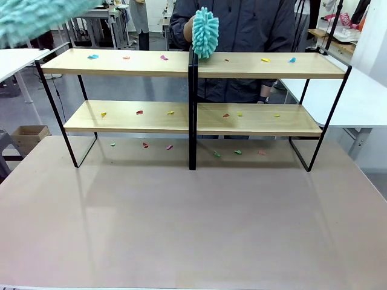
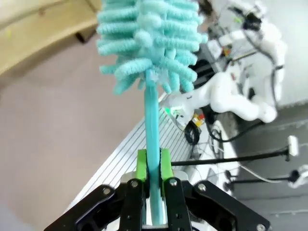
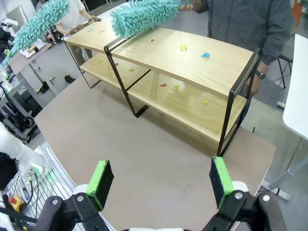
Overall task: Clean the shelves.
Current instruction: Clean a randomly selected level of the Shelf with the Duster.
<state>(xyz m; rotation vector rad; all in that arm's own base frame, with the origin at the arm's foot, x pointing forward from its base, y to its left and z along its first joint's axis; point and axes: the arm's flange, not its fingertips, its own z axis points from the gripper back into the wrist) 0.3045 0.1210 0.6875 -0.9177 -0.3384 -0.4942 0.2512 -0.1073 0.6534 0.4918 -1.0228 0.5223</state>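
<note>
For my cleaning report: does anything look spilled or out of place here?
Yes. Small coloured scraps lie scattered on both boards of the shelves and on the tabletop beneath them; nothing looks tilted or broken.

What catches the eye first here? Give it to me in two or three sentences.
Fluffy teal stands out first: the person's duster is at the top middle of the shelves, and a second duster is clamped by its handle in the left gripper. Small coloured scraps dot both wooden tiers and the beige table under them.
</note>
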